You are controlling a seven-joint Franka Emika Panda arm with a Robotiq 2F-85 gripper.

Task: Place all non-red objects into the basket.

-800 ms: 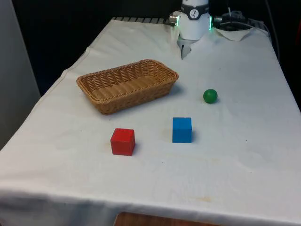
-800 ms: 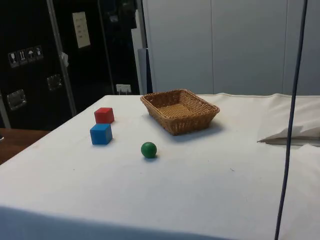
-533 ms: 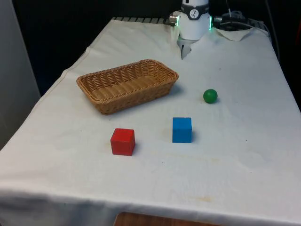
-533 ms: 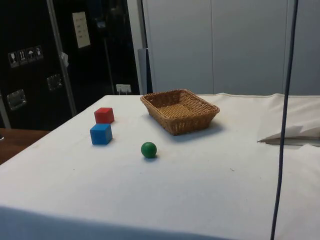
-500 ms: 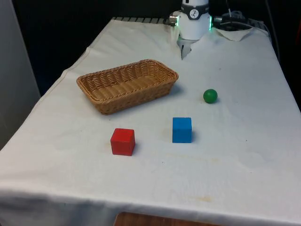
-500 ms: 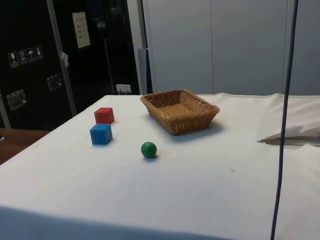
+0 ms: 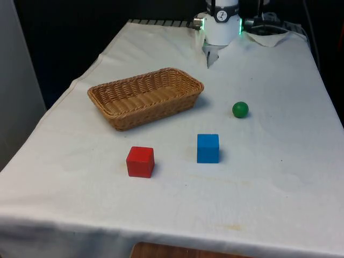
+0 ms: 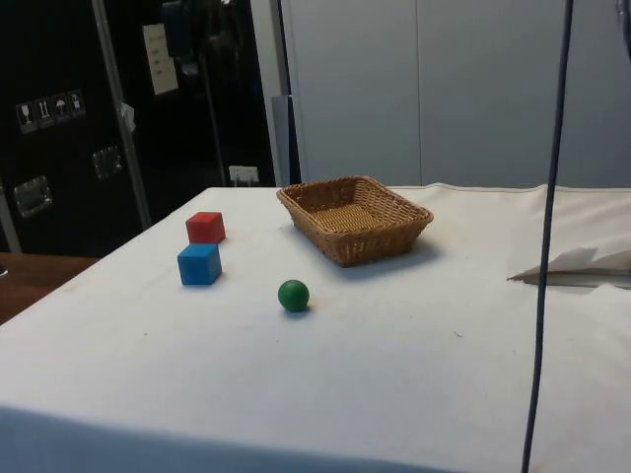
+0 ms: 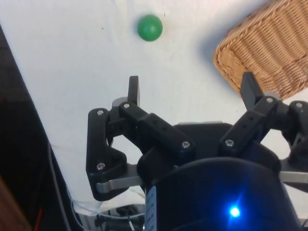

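Nothing is held: the gripper [image 9: 190, 91] is seen with fingers spread apart, high above the cloth [image 7: 269, 177]. The ball [image 9: 149, 27] lies ahead of it, the basket [image 9: 269, 53] beside it. The cube [image 7: 207, 148] waits farther off. A descent over the ball seems needed first.

Table: a white cloth [image 7: 279, 177] covers it, lightly creased, draping over the near edge in the front view.
Under the cloth: a strip of brown wood [image 7: 177, 251] peeks out at 6 o'clock in the front view.
Far backdrop: black curtains [image 7: 80, 32] fill 10 to 12 o'clock of the front view.
Side wall: pale grey panels [image 8: 444, 89] stand across 12 to 3 o'clock in the side view.
Cabinets: dark cabinets [image 8: 59, 128] at 9 to 11 o'clock in the side view, a pale notice [image 8: 160, 58] stuck on one door.
Cable: a dark cable [image 8: 545, 236] hangs down at 3 o'clock in the side view.
Light: even and soft, faint shadows on the cloth.
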